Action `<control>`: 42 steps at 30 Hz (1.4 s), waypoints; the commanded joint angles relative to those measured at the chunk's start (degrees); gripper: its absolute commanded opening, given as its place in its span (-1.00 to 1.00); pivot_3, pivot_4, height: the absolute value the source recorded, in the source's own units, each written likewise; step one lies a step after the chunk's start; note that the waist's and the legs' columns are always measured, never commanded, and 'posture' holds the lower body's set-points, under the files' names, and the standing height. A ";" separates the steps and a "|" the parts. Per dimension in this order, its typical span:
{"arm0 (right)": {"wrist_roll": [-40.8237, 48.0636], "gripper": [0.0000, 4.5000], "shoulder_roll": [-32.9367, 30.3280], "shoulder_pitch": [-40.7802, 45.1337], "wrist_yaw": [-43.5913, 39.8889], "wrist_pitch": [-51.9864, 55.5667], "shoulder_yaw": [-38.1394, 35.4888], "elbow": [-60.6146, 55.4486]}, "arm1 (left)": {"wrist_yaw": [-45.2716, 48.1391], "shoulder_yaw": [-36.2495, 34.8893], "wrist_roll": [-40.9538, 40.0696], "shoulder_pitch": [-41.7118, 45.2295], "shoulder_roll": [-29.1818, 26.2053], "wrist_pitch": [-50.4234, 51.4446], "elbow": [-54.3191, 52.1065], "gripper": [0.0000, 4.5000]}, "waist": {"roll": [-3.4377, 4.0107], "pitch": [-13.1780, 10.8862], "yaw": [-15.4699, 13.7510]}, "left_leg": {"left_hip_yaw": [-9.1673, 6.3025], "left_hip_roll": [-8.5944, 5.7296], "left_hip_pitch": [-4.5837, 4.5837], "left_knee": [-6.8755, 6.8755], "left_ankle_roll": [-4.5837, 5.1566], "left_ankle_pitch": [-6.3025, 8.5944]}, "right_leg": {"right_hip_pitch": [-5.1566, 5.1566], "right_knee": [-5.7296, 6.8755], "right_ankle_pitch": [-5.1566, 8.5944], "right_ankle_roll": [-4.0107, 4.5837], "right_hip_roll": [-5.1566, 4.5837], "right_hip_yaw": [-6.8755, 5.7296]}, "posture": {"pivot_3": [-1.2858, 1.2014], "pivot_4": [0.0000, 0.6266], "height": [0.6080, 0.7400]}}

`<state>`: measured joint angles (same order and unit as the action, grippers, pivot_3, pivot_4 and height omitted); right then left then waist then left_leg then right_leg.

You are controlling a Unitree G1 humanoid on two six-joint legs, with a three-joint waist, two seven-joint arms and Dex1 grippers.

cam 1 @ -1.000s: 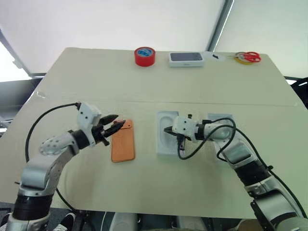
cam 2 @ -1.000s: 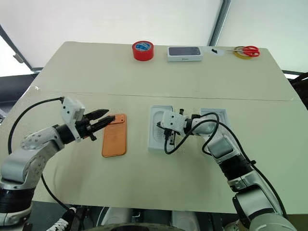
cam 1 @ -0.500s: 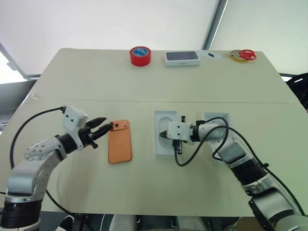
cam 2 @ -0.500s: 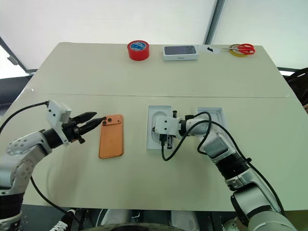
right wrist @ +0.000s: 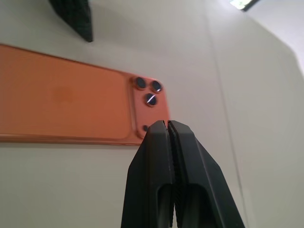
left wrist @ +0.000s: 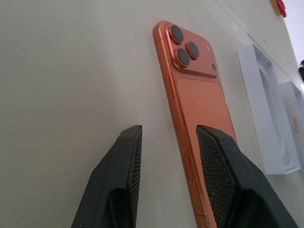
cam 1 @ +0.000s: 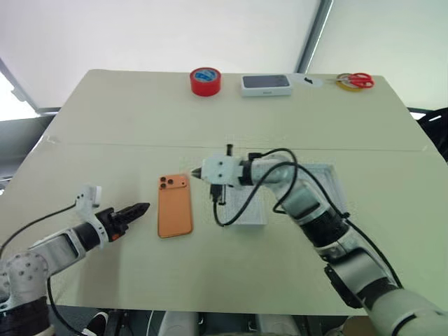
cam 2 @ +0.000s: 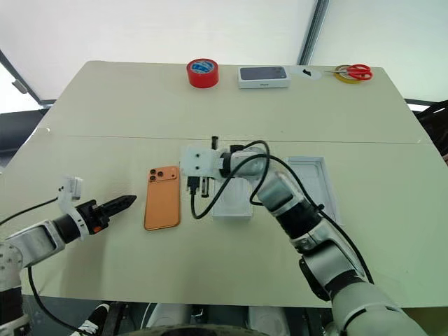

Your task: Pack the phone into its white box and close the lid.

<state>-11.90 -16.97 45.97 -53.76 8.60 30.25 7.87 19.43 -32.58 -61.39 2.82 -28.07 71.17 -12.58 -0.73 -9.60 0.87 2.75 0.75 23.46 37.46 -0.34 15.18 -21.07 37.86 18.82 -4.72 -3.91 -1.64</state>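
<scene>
Closest to the robot, the left gripper hangs low over the table near the front edge, its two black fingers parted a moderate way with nothing between them. It points at the phone's long side from the left, close by but not touching.

The phone lies flat and face down just beyond — orange back up, the three dark lenses at the far corner. Nothing grips it.

On the phone's other side the right gripper comes in across the table, fingers pressed flat together and empty. Its tip sits by the lens end of the phone; whether it actually touches is hard to tell.

Right of that, partly behind the right arm, is a white tray lying flat, and further right the white box — also flat on the table, open, part-hidden by the arm. Both are well apart from the phone.

Along the far edge: a red tape roll, a white box with dark top, and red-handled scissors over by the far right corner.
</scene>
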 commanded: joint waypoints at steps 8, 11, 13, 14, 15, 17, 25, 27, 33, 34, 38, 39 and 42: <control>-8.60 -0.96 0.83 4.55 -4.31 -1.67 8.89 9.65 | -7.20 1.75 -6.63 2.09 1.78 5.68 1.28 -0.14 | -0.05 0.05 0.28 | 0.00 -0.01 0.00 -0.01 -0.07 -0.04 | -0.04 0.03 0.00 0.02 -0.01 0.01 | 0.03 -0.52 1.00; -9.52 -0.96 0.56 3.69 -4.40 -2.92 9.04 10.67 | -7.51 3.93 -6.66 2.42 2.62 5.65 1.47 -0.14 | -0.05 0.08 0.20 | 0.00 -0.02 -0.02 -0.02 -0.13 -0.07 | -0.02 0.03 0.01 0.02 -0.01 0.01 | 0.03 -0.52 1.00; -9.29 -0.96 0.95 3.16 -4.76 -2.35 8.54 10.62 | -7.51 5.97 -6.60 2.87 3.17 6.18 1.72 -0.14 | -0.06 0.13 0.06 | 0.00 -0.03 -0.07 -0.01 -0.13 -0.07 | 0.04 0.02 0.01 0.02 -0.01 0.01 | 0.03 -0.52 1.00; -9.10 -0.96 1.17 3.01 -4.98 -1.97 8.34 10.45 | -7.56 6.65 -6.61 2.98 3.32 6.42 1.80 -0.14 | -0.06 0.15 -0.05 | -0.01 -0.04 -0.09 -0.01 -0.13 -0.07 | 0.07 0.02 0.01 0.02 -0.02 0.01 | 0.03 -0.52 1.00; -8.90 -0.96 1.38 2.78 -5.09 -1.99 8.21 9.90 | -7.84 7.64 -6.16 3.62 3.91 6.16 2.00 -0.14 | -0.06 0.16 -0.10 | -0.01 -0.05 -0.10 -0.01 -0.13 -0.07 | 0.08 0.02 0.01 0.03 -0.04 0.00 | 0.03 -0.52 1.00; -8.59 -0.96 1.94 2.54 -5.19 -1.37 7.83 9.19 | -8.13 9.16 -5.87 5.06 4.80 6.37 2.90 -0.14 | -0.02 0.21 -0.27 | -0.03 -0.12 -0.11 -0.02 -0.13 -0.07 | 0.09 0.02 0.01 0.03 -0.11 -0.01 | 0.03 -0.52 1.00; -8.97 -0.96 1.92 1.62 -6.23 -0.04 6.73 7.85 | -7.83 11.57 -4.26 13.58 8.57 5.80 8.04 -0.14 | -0.02 0.35 -0.34 | -0.15 -0.36 -0.25 -0.01 -0.08 -0.07 | 0.34 0.02 0.01 0.02 -0.28 -0.11 | 0.03 -0.52 1.00; -9.15 -0.96 1.86 1.42 -6.16 0.22 6.59 7.60 | -7.56 12.08 -3.65 13.99 8.09 6.07 8.27 -0.14 | -0.02 0.35 0.13 | -0.14 -0.36 -0.23 -0.12 -0.09 -0.08 | 0.25 0.01 0.01 0.02 -0.27 -0.11 | 0.03 -0.52 1.00; -9.03 -0.96 1.83 0.96 -5.60 1.11 5.83 7.16 | -8.11 9.31 -4.13 13.72 7.93 4.74 8.37 -0.14 | -0.02 0.35 0.27 | -0.12 -0.34 -0.18 -0.12 -0.12 -0.11 | 0.19 0.01 0.01 0.02 -0.24 -0.11 | 0.03 -0.52 1.00; -9.04 -0.96 1.80 0.87 -5.60 1.23 5.71 7.15 | -8.21 8.29 -4.73 13.56 7.94 4.65 8.80 -0.14 | -0.02 0.34 0.28 | -0.12 -0.34 -0.18 -0.13 -0.12 -0.11 | 0.19 0.01 0.01 0.01 -0.24 -0.11 | 0.03 -0.52 1.00; -9.19 -0.96 1.60 0.67 -5.61 0.97 5.54 7.04 | -7.94 7.11 -6.32 11.78 7.55 5.15 8.14 -0.14 | -0.02 0.34 0.29 | -0.12 -0.32 -0.17 -0.14 -0.12 -0.11 | 0.16 0.01 0.01 0.01 -0.23 -0.11 | 0.03 -0.52 1.00; -9.17 -0.96 1.57 0.70 -5.62 0.93 5.46 7.06 | -7.92 6.86 -7.01 11.33 7.63 5.44 7.98 -0.14 | -0.02 0.34 0.30 | -0.12 -0.32 -0.17 -0.14 -0.12 -0.11 | 0.15 0.01 0.01 0.01 -0.23 -0.11 | 0.03 -0.52 1.00; -9.03 -1.00 1.76 0.86 -5.42 0.83 5.17 7.26 | -7.78 6.84 -7.79 10.74 7.95 5.44 8.51 -0.54 | -0.03 0.34 0.31 | -0.12 -0.32 -0.17 -0.15 -0.12 -0.11 | 0.16 0.01 0.01 0.01 -0.23 -0.10 | 0.03 -0.52 1.00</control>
<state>-21.16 -15.30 47.28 -58.93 9.32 35.59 15.64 11.29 -25.00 -67.82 13.63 -20.02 76.88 -3.34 -0.76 -9.27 1.19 2.63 0.44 23.29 37.31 -0.46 15.07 -20.92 37.87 18.84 -4.70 -4.14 -1.74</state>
